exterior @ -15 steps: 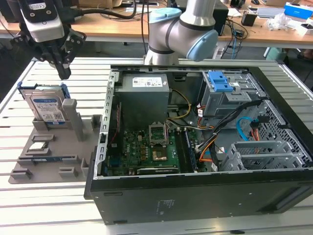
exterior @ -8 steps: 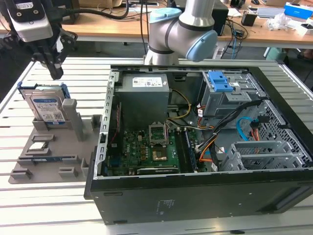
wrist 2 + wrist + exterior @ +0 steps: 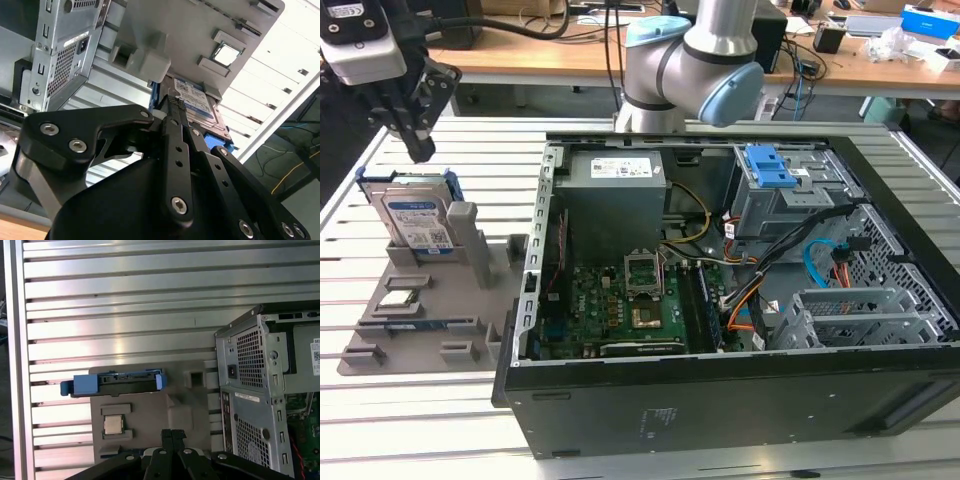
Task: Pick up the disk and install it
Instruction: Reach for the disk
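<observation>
— Where to find the book-shaped silver disk (image 3: pixel 415 222) in its bright blue plastic frame?
— Upright on edge in a slot of the flat grey plastic holder (image 3: pixel 430 322), on the slatted aluminium table (image 3: pixel 410 420), off to the exterior view's left of the open black computer case (image 3: pixel 720 405). Not yet lifted.
— And the black two-fingered pincer (image 3: pixel 420 150)?
— Hanging just above the disk, apart from it. Closed to a point, tips together, gripping nothing, touching nothing.
— Anything more from the wrist cameras?
— From the first wrist view, looking down: disk (image 3: pixel 117 381) as a thin blue-edged strip, pincer (image 3: pixel 172 432) tips side by side without a gap, a small square silver chip (image 3: pixel 113 425) in a pocket of the holder (image 3: pixel 185 405), the perforated grey rear of the case (image 3: pixel 250 385) alongside. From the second wrist view: the white-and-blue label on the face of the disk (image 3: pixel 197 107), just past the pincer (image 3: pixel 175 104).
— And the exterior view's own share?
— The inside of the case: green motherboard (image 3: pixel 610 305), grey metal cage (image 3: pixel 760 205) with a blue plastic latch. Also the silver-and-pale-blue arm (image 3: pixel 690 50) behind the case.
— Hidden or cut off?
— Foot of the disk behind the holder's grey posts in the exterior view. Part of the label behind a black finger (image 3: pixel 175 150) in the second wrist view. Upper body of the pincer cut by the exterior view's edge.
</observation>
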### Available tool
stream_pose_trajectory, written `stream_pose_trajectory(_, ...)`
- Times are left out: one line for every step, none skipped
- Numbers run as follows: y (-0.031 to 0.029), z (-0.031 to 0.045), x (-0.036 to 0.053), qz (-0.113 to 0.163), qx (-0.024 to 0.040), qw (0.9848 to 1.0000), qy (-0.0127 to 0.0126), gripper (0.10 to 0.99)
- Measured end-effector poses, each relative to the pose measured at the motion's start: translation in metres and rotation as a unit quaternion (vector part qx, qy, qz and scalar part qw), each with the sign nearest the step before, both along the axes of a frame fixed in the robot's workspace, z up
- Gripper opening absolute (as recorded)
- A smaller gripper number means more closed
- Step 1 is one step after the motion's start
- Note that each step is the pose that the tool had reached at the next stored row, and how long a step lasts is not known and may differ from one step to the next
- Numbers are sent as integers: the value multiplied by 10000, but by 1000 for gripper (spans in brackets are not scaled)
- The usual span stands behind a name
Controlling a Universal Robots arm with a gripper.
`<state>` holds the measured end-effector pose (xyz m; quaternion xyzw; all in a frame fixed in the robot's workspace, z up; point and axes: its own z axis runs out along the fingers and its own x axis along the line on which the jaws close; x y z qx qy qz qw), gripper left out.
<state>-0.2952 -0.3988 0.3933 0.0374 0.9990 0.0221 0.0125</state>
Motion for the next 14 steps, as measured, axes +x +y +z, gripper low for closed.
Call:
stream_pose_trajectory(0, 0, -16, 0, 0, 10000, 0, 106)
stream_pose_trajectory(0, 0, -31, -1, 0, 10000, 0, 106)
stream_pose_trajectory(0, 0, -47, 0, 0, 10000, 0, 106)
stream_pose_trajectory(0, 0, -61, 0, 0, 10000, 0, 106)
stream_pose_trajectory(0, 0, -75, 0, 0, 10000, 0, 106)
stream_pose_trajectory(0, 0, -95, 0, 0, 10000, 0, 106)
stream_pose_trajectory(0, 0, -117, 0, 0, 10000, 0, 106)
stream_pose_trajectory(0, -1, -131, 0, 1, 10000, 0, 106)
stream_pose_trajectory(0, 0, -145, 0, 0, 10000, 0, 106)
stream_pose_trajectory(0, 0, -168, 0, 0, 10000, 0, 106)
stream_pose_trajectory(0, 0, -199, 0, 0, 10000, 0, 106)
stream_pose_trajectory(0, 0, -218, 0, 0, 10000, 0, 106)
stream_pose_trajectory(0, 0, -232, 0, 0, 10000, 0, 106)
stream_pose_trajectory(0, -1, -260, 0, 0, 10000, 0, 106)
